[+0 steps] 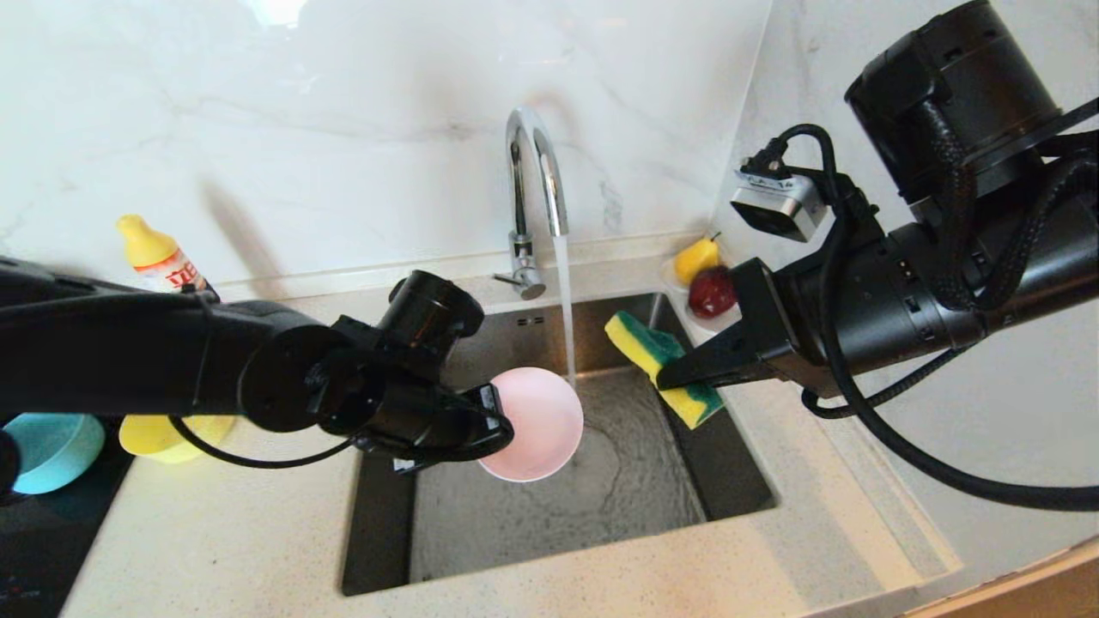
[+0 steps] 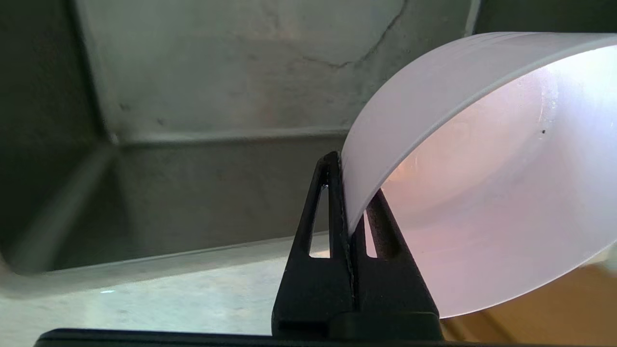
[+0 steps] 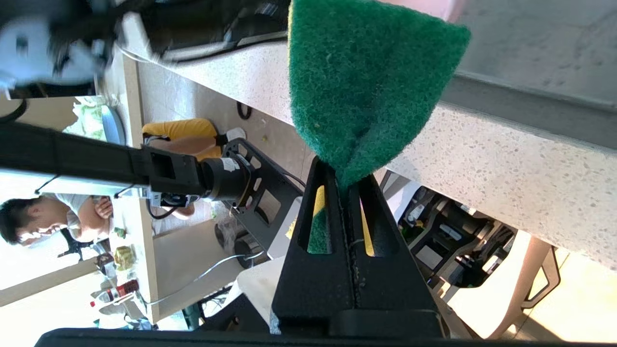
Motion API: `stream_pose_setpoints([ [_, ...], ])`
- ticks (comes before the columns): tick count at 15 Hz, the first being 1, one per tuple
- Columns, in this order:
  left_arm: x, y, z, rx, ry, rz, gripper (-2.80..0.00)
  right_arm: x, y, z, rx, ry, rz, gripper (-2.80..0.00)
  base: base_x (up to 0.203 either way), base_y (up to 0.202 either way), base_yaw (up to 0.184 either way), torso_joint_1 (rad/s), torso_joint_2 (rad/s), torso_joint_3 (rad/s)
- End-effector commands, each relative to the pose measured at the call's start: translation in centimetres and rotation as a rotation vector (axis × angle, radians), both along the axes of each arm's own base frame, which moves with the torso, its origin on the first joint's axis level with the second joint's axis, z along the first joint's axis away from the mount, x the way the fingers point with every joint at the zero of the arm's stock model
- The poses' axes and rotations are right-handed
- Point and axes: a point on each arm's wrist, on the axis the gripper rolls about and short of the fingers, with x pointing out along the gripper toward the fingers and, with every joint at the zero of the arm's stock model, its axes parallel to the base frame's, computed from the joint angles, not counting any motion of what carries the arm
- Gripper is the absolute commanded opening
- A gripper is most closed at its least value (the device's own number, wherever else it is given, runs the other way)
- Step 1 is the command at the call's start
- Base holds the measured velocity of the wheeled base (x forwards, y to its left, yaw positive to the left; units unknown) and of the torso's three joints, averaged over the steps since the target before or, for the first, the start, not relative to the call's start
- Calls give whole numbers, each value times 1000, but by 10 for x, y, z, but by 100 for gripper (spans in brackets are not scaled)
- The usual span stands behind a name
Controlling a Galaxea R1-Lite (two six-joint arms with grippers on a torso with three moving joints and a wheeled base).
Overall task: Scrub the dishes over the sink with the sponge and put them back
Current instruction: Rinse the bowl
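The large square brushed stainless-steel sink [image 1: 601, 515] serves as the landmark, with its arched chrome faucet [image 1: 537, 184] at the back rim pouring a thin stream of water [image 1: 567, 309] into the basin.

The left gripper [image 1: 494, 429] reaches in over the sink's left edge. Its two black fingers [image 2: 332, 212] are pressed together on the rim of the pale pink round plastic bowl [image 1: 534, 422], one finger on the outer wall and one inside. The bowl hangs tilted above the basin, just beyond the fingertips on the side toward the middle of the sink, its far edge close beside the falling water.

The right gripper [image 1: 678, 373] hovers over the sink's right edge. Its jaws are clamped tight on the small rectangular sponge [image 1: 663, 367], dark green scouring face on yellow foam, which is squeezed at the pinch and sticks out past the fingertips toward the faucet. Sponge and pink bowl are apart, with the water stream between them.

On the counter left of the sink sit the yellow round plastic bowl [image 1: 159, 438] and, farther left, the teal-blue round plastic bowl [image 1: 51, 446]. Behind them, near the wall, stands a yellow-capped bottle [image 1: 159, 253]. At the sink's back right corner a small white saucer [image 1: 678, 287] carries a yellow fruit [image 1: 695, 257] and a red fruit [image 1: 711, 292].
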Motion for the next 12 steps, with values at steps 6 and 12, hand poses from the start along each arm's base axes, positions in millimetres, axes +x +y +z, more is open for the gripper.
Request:
stream_pose_setpoints([
  [6, 48, -14, -12, -43, 84, 133, -280, -1, -4, -3, -5, 13, -5, -280, 0, 0, 0, 0, 0, 0],
  [12, 70, -23, -20, -68, 76, 159, -280, -2, -5, -9, -17, 30, -7, -280, 0, 0, 0, 0, 0, 0],
])
